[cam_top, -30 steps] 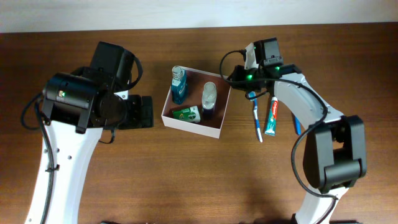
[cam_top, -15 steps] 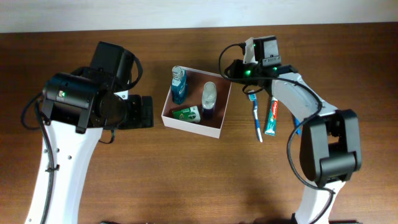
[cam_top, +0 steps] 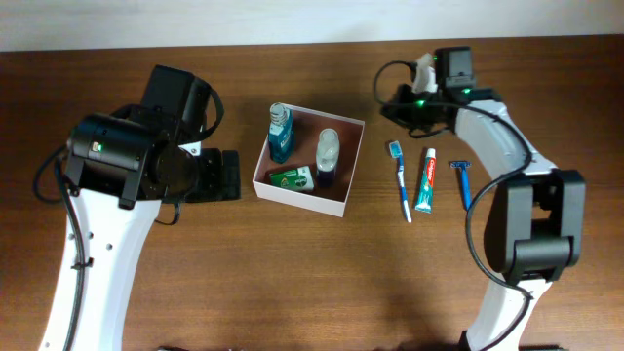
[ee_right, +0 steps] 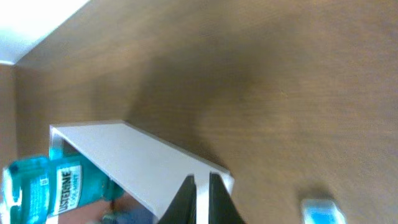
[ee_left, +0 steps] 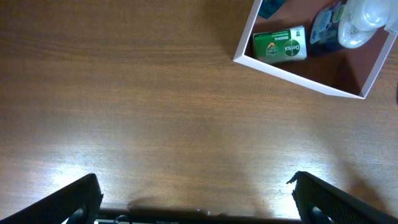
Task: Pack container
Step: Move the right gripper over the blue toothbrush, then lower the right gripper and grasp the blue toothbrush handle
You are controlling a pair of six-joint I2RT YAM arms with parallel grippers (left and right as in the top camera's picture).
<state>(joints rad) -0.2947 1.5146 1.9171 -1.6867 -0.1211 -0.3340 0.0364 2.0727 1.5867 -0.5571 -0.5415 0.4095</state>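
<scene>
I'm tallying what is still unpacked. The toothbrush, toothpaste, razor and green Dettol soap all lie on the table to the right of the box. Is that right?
Not the soap. The green Dettol soap lies inside the container, as the overhead view shows. The toothbrush, toothpaste and razor do lie on the table to its right.

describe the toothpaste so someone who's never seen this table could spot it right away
On the wooden table, find the white container near the middle; three slim items lie side by side to its right. The toothpaste is the middle one, between the toothbrush and the razor. It is the only flat tube, white and teal with red print.
</scene>
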